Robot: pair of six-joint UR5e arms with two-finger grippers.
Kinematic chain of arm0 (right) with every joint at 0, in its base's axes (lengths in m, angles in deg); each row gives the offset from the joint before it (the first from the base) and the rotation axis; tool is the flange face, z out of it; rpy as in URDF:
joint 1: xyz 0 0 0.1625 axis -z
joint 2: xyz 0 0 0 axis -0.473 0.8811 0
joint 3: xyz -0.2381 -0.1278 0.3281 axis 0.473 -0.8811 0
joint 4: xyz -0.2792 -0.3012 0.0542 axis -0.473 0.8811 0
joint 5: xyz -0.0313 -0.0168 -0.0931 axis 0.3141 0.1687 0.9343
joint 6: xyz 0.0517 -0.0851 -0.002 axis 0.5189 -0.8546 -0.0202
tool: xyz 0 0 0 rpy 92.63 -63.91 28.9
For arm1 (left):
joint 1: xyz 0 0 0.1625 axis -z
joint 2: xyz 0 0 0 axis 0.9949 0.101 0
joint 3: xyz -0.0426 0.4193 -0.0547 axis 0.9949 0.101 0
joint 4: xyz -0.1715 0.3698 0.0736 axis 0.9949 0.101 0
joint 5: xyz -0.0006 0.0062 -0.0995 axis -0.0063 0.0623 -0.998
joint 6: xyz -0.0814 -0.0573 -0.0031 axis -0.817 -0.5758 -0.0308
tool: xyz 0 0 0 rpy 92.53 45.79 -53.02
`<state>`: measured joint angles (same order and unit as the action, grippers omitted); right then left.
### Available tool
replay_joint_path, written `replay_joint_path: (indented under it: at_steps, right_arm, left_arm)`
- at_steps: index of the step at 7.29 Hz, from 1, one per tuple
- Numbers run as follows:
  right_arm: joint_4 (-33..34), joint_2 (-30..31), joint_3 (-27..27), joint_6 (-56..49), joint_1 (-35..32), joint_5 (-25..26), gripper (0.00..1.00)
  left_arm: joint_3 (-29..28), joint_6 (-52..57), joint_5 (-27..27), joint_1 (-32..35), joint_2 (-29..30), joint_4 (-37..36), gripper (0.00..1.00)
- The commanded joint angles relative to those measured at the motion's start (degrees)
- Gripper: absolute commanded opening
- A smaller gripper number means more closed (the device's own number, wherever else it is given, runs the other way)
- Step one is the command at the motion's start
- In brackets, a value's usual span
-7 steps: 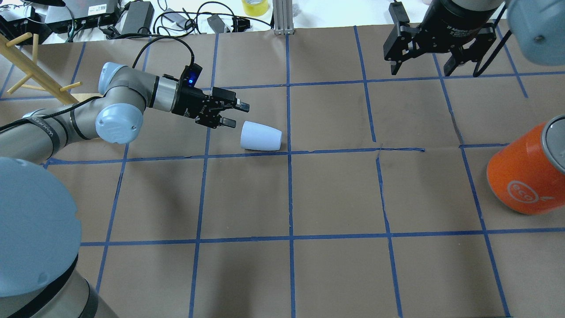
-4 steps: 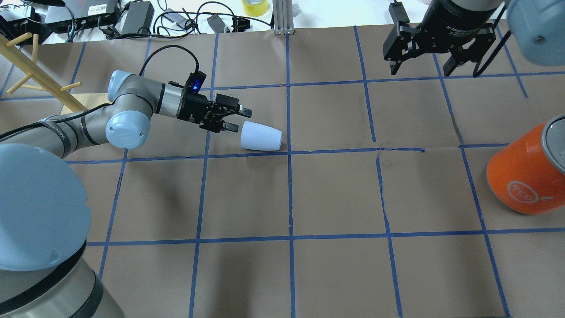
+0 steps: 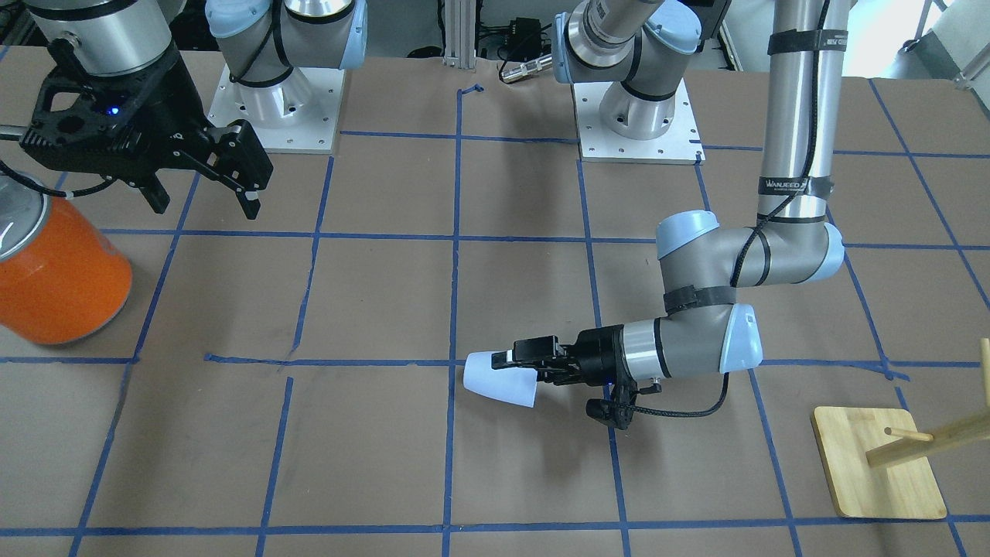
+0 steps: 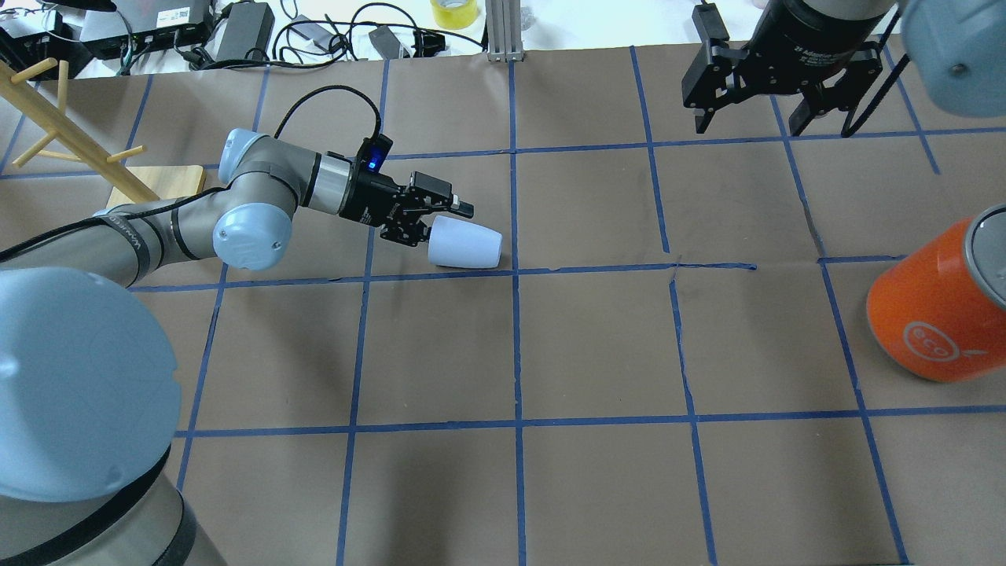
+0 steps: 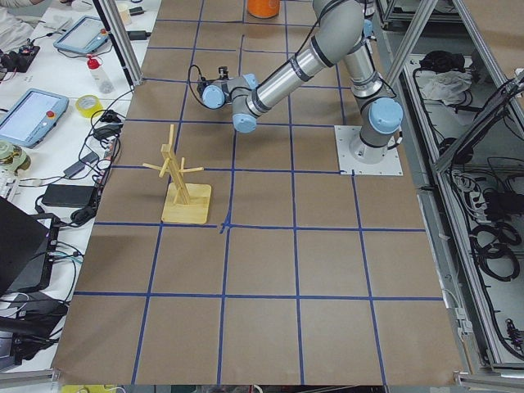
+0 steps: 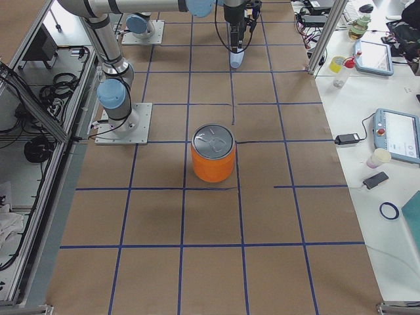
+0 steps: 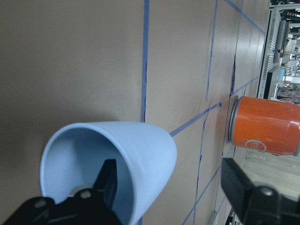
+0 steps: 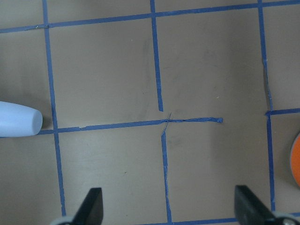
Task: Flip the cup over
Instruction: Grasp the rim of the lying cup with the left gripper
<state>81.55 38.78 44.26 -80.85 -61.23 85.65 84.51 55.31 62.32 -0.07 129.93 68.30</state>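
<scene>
The pale blue cup (image 4: 465,242) lies on its side on the brown paper, its mouth toward my left gripper (image 4: 442,221). It also shows in the front view (image 3: 499,379) and in the left wrist view (image 7: 140,154). The left gripper (image 7: 173,187) is open and low at the cup's mouth. In the wrist view one finger (image 7: 107,182) stands in front of the cup's opening and the other (image 7: 241,187) outside its wall. My right gripper (image 4: 753,118) is open and empty, held high at the far right, and sees the cup's base (image 8: 18,119).
A large orange can (image 4: 935,303) with a silver top stands at the right edge. A wooden peg stand (image 4: 71,118) on a square base (image 3: 878,464) is at the far left. Cables and power bricks (image 4: 244,27) lie beyond the table's far edge.
My left gripper has moved right toward the cup, from a short gap to having its fingers at the cup's mouth. The cup and the right arm have not moved.
</scene>
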Motion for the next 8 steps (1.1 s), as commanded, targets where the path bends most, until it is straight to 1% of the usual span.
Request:
replay_joint_path:
  at_steps: [1,2,4,5,6,8]
  right_arm:
    - [0.00,0.00,0.00,0.02,-0.01,-0.05,1.00]
    - [0.00,0.00,0.00,0.02,-0.01,-0.05,1.00]
    - [0.00,0.00,0.00,0.02,-0.01,-0.14,1.00]
    - [0.08,-0.09,0.00,0.02,-0.01,-0.14,1.00]
    - [0.09,0.00,0.09,0.02,0.08,0.04,1.00]
    - [0.17,-0.09,0.09,0.02,-0.01,0.13,1.00]
  left_arm:
    - [-0.33,-2.77,-0.38,0.15,-0.27,-0.25,0.66]
    - [-0.68,-2.95,-0.21,0.15,0.33,-0.60,0.37]
    - [-0.86,-9.77,0.06,0.15,-1.23,-0.60,0.07]
    - [-0.95,-12.25,-0.03,0.15,-1.15,-1.74,0.00]
    - [-0.95,-14.97,-0.03,0.15,-1.33,-2.44,0.00]
    - [-1.13,-17.10,0.85,0.15,-2.12,-3.93,0.00]
